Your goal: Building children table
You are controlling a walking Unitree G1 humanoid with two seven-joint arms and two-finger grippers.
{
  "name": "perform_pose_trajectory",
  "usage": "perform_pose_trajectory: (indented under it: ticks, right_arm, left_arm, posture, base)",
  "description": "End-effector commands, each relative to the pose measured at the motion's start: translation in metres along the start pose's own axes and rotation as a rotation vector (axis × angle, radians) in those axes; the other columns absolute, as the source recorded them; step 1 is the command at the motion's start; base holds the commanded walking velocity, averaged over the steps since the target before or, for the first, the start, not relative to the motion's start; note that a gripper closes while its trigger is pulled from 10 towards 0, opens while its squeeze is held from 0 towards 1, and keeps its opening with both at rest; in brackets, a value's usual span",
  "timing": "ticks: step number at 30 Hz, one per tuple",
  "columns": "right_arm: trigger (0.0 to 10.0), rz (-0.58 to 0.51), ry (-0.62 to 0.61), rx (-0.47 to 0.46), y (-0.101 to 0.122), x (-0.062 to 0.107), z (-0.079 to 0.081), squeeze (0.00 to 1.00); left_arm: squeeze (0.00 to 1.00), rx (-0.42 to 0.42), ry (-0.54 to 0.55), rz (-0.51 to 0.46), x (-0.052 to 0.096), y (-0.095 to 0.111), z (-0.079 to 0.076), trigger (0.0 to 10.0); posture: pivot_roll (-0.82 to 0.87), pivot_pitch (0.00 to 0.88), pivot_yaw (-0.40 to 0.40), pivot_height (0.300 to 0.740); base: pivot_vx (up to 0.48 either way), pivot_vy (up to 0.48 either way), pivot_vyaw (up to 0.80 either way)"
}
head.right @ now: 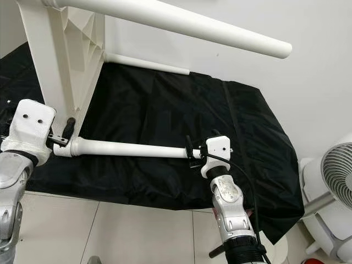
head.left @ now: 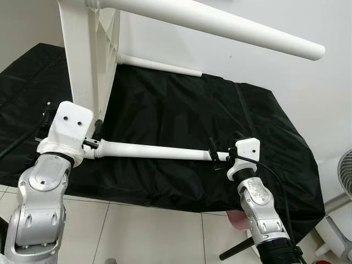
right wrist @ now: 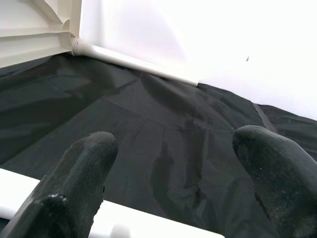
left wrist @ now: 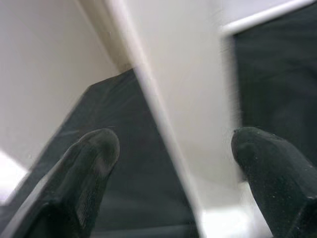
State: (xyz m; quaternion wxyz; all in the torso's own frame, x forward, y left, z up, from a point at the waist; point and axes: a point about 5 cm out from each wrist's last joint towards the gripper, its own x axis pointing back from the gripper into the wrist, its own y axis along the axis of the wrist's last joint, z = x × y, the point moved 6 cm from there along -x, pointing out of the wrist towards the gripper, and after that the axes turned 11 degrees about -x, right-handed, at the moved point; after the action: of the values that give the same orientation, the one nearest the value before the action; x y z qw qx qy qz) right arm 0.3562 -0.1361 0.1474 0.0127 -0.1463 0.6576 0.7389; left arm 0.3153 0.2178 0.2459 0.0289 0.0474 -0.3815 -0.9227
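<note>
A white children's table stands on its side on a black cloth (head.left: 181, 110), its tabletop panel (head.left: 88, 60) upright at the left. One leg (head.left: 220, 25) juts out overhead and a far leg (head.left: 159, 65) lies along the wall. The near leg (head.left: 159, 150) runs level between my grippers. My left gripper (head.left: 94, 138) is at the joint where this leg meets the panel, fingers (left wrist: 94, 163) apart with the white panel edge between them. My right gripper (head.left: 223, 151) is at the leg's free end, fingers (right wrist: 89, 168) spread, the leg crossing near their base.
The cloth covers a low platform whose front edge drops to a tiled floor (head.left: 137, 231). A white fan (head.right: 335, 187) stands at the right. A pink object (head.left: 237, 220) lies under the right arm. A white wall rises behind.
</note>
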Motion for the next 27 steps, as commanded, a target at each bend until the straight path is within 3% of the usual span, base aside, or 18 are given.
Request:
perform_pose_trajectory:
  ticks: [1,7,10,12,15,19,23,24,27]
  right_arm:
    - [10.0,0.001,-0.016,0.002,-0.001,0.003,-0.004,0.00]
    - [10.0,0.003,-0.015,-0.006,-0.003,0.004,-0.001,0.00]
    - [10.0,0.003,-0.013,-0.007,-0.003,0.004,-0.001,0.00]
    - [10.0,0.004,-0.015,-0.006,-0.003,0.004,-0.002,0.00]
    - [10.0,0.004,-0.017,-0.004,-0.003,0.004,-0.003,0.00]
    - [10.0,0.007,-0.015,-0.002,-0.004,0.005,-0.003,0.00]
    - [10.0,0.008,-0.012,-0.002,-0.004,0.004,-0.003,0.00]
    - [10.0,0.010,-0.003,0.000,-0.003,0.003,-0.001,0.00]
    - [10.0,0.010,0.000,0.001,-0.003,0.002,-0.001,0.00]
  left_arm:
    - [0.00,-0.022,0.193,0.047,0.001,-0.006,0.023,10.0]
    - [0.00,-0.041,0.233,0.053,-0.001,-0.007,0.033,10.0]
    - [0.00,0.002,0.224,0.021,0.001,0.001,0.031,10.0]
    - [0.00,0.059,0.231,-0.019,0.007,0.011,0.029,10.0]
    - [0.00,0.075,0.256,-0.047,0.012,0.018,0.030,10.0]
    - [0.00,0.129,0.360,-0.095,0.028,0.030,0.036,10.0]
    - [0.00,0.153,0.366,-0.148,0.033,0.039,0.033,10.0]
    - [0.00,0.199,0.369,-0.239,0.042,0.051,0.028,10.0]
    - [0.00,0.211,0.366,-0.267,0.045,0.055,0.026,10.0]
  posture:
    - [0.08,0.000,-0.160,0.740]
    - [0.08,0.000,-0.158,0.740]
    - [0.08,0.000,-0.155,0.740]
    - [0.08,0.000,-0.155,0.740]
    - [0.08,0.000,-0.157,0.740]
    - [0.09,0.000,-0.164,0.740]
    - [0.09,0.000,-0.171,0.740]
    - [0.09,0.000,-0.181,0.740]
    - [0.09,0.000,-0.181,0.740]
  base:
    - [0.000,0.000,0.00]
    - [0.000,0.000,0.00]
    - [0.000,0.000,0.00]
    - [0.000,0.000,0.00]
    - [0.000,0.000,0.00]
    - [0.000,0.000,0.00]
    - [0.000,0.000,0.00]
    - [0.000,0.000,0.00]
    - [0.000,0.000,0.00]
